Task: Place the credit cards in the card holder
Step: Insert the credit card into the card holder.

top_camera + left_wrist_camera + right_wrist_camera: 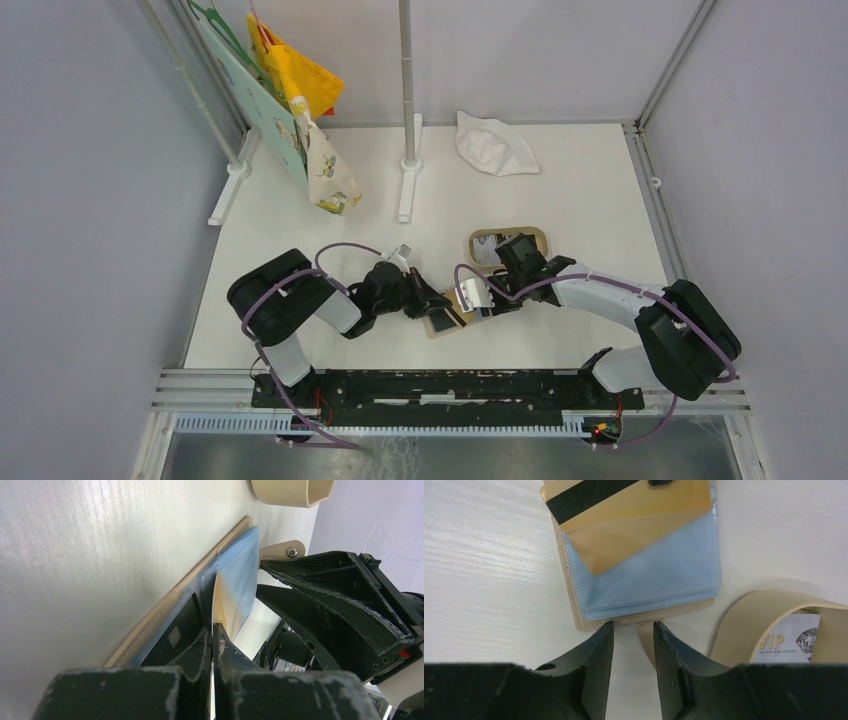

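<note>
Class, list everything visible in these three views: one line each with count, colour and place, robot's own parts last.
card holder: one, beige with light blue lining, open on the table between the grippers.
orange card: one, black stripe, corner in a blue pocket.
black card: one, inside the holder.
white card: one, printed VIP, in the tray.
tray: one, tan, beside the holder.
cloth: one, white, far right.
hanging cloths: two, yellow and patterned, far left.
panel: one, pale green, hanging beside them.
poles: two, grey, far middle and far left.
table: one, white.
left gripper: one, black, shut on the orange card.
right gripper: one, black, open, straddling the holder's tab.
</note>
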Robot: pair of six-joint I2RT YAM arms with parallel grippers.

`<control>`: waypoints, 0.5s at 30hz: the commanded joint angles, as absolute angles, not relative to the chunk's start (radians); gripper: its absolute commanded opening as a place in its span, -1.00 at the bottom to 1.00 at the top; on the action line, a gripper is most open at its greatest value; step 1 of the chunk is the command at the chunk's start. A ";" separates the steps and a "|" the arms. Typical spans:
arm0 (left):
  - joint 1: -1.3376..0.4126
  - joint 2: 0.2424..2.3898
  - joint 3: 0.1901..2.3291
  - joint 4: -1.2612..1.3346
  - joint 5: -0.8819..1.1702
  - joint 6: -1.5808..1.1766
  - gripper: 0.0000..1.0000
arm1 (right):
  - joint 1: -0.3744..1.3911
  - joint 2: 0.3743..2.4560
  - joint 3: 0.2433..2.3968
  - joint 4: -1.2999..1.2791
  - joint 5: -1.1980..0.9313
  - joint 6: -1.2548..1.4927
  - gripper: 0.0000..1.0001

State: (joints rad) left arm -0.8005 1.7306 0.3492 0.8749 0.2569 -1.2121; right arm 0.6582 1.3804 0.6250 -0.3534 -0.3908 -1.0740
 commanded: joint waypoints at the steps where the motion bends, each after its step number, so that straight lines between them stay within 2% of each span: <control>1: -0.798 1.783 0.353 0.867 0.308 -1.219 -0.96 | 0.672 1.415 0.617 -0.414 -0.377 -1.064 -0.16; 15: -0.762 1.836 0.390 0.911 0.358 -1.192 -0.94 | 0.676 1.418 0.618 -0.416 -0.376 -1.063 -0.15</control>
